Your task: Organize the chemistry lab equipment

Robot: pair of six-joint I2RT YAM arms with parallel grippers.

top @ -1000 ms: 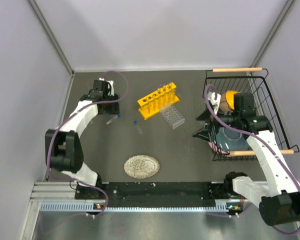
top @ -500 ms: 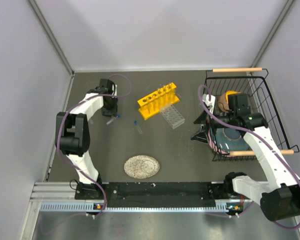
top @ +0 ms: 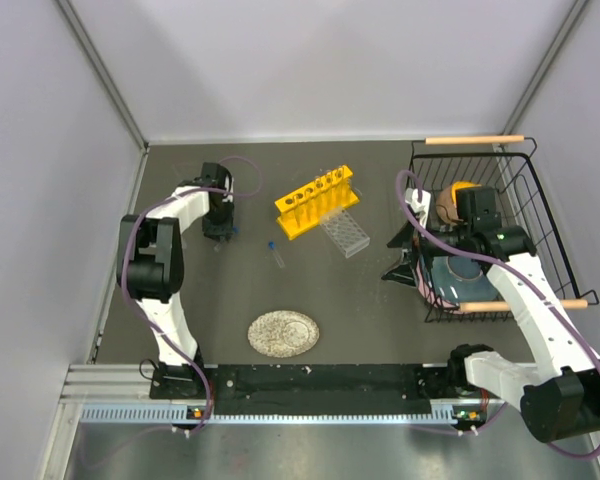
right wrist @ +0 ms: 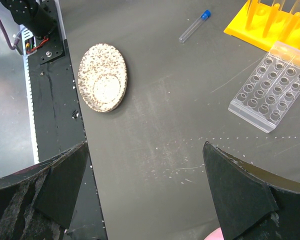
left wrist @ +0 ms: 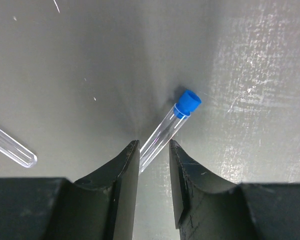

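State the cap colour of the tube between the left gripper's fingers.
The cap is blue; clearest in the left wrist view.

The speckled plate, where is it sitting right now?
In the top view the speckled plate lies by the near edge of the table, left of centre, with the yellow rack farther back.

Speckled grey plate [top: 283, 333] flat on dark bench [top: 380, 320], near front edge. Black wire basket [top: 536, 215] at rt, bowls [top: 458, 197] inside.

The rack [top: 316, 200] is yellow, the vial [left wrist: 170, 127] blue-capped, the plate [top: 283, 333] speckled grey.
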